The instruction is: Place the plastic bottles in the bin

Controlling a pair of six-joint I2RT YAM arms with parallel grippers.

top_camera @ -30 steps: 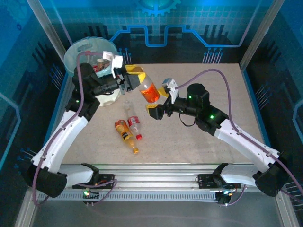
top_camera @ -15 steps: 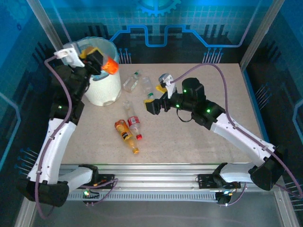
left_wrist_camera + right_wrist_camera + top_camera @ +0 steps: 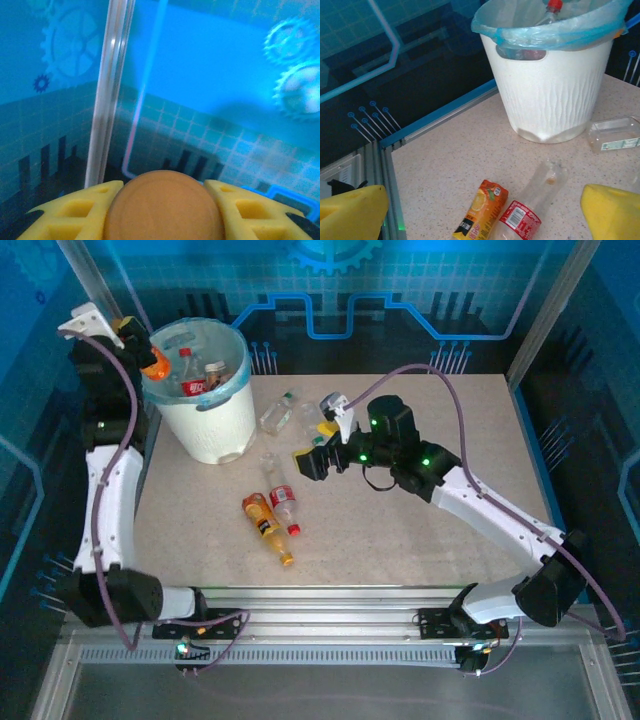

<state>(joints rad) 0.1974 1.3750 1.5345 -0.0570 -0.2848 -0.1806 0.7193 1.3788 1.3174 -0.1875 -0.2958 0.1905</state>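
Note:
The bin is a white bucket with a pale blue bag, at the table's far left; several bottles lie inside it. At the bin's left rim my left gripper is raised and shut on an orange bottle. In the left wrist view that bottle's base sits between the yellow fingers. My right gripper hangs open over the table's middle. Below it lie an orange bottle and a clear red-labelled bottle, side by side. Clear bottles lie right of the bin.
One of the clear bottles lies near the bin's base in the right wrist view. A blue rail edges the table on the left. Blue enclosure walls and a metal post stand close behind the left gripper. The table's right half is bare.
My left arm has swung from the table's middle up and back to the bin's left side, carrying the orange bottle. My right gripper has drifted left and farther from the bases, staying open.

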